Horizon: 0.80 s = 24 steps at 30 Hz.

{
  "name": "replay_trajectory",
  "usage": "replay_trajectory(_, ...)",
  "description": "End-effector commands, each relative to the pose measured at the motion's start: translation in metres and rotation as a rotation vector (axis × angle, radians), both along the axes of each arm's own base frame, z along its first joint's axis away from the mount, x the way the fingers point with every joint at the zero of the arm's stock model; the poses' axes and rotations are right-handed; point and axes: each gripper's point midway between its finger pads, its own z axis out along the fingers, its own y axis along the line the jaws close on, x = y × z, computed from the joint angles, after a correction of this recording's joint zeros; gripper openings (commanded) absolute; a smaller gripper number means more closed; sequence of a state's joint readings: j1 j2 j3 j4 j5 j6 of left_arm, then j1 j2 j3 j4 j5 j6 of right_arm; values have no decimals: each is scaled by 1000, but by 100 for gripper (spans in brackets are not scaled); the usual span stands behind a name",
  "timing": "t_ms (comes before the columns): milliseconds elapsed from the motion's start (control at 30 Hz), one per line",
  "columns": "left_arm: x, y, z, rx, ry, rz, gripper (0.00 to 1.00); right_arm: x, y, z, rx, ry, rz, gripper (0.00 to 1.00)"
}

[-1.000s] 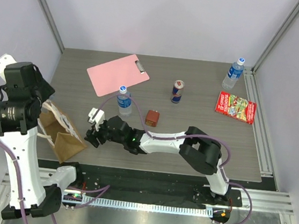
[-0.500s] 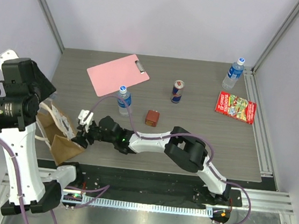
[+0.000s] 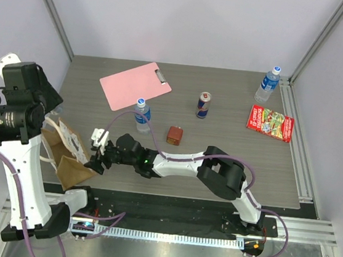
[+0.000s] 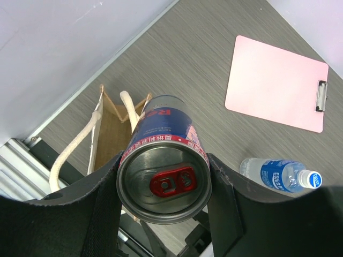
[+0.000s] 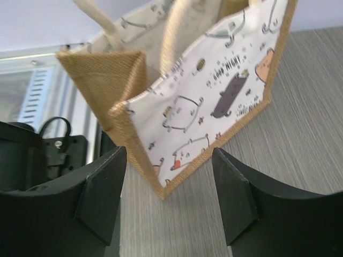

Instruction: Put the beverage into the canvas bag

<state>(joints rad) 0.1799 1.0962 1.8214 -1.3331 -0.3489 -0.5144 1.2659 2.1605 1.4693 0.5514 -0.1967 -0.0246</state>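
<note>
Woven tan canvas bag [image 3: 77, 167], cartoon-printed cream panel, stands lower left in the overhead view; your left jaws clamp the smooth cylindrical can [image 4: 161, 134] above it, your right jaws gape wide at its corner

"GOOD NIGHT" is read on the cream printed panel of the tan-brown boxy canvas bag [image 5: 214, 101]. Red lettering on the blue-and-silver aluminium drink can [image 4: 163, 160] is only partly legible.

top view, 9 o'clock: left gripper [image 4: 163, 176] and its can [image 4: 161, 134] hidden behind left arm [image 3: 15, 117] | canvas bag [image 3: 74, 167] left part covered by same arm | left wrist: can blocks bag mouth, brand lettering partly cut | right wrist: bag top and handles cropped at 12 o'clock | red packet [image 3: 270, 123], 2 o'clock: print unreadable
</note>
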Motion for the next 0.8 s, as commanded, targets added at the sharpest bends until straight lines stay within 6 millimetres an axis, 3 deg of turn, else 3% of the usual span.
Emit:
replay_trajectory(0,5,2,22,26,-92,-2,0,-19,0,61,121,-26,95,71)
replay_trajectory(300,7,0,14,24,-61,-25,0,-31,25,38,83,5,120,71)
replay_trajectory(367,11,-3,11,10,-55,-42,0,-25,29,34,85,1,74,68)
replay_trajectory(500,13,-6,9,-3,-53,-62,0,0,34,43,120,-34,-50,55)
replay_trajectory(567,14,-4,6,5,-29,-57,0,18,31,47,134,-71,-144,35)
replay_trajectory(600,13,-2,5,14,-13,-52,0,27,29,52,149,-84,-189,15)
replay_trajectory(633,13,0,4,21,-1,-46,0,34,27,55,156,-93,-211,2)
replay_trajectory(767,16,-4,3,13,8,-64,0,59,13,65,195,-106,-307,1)
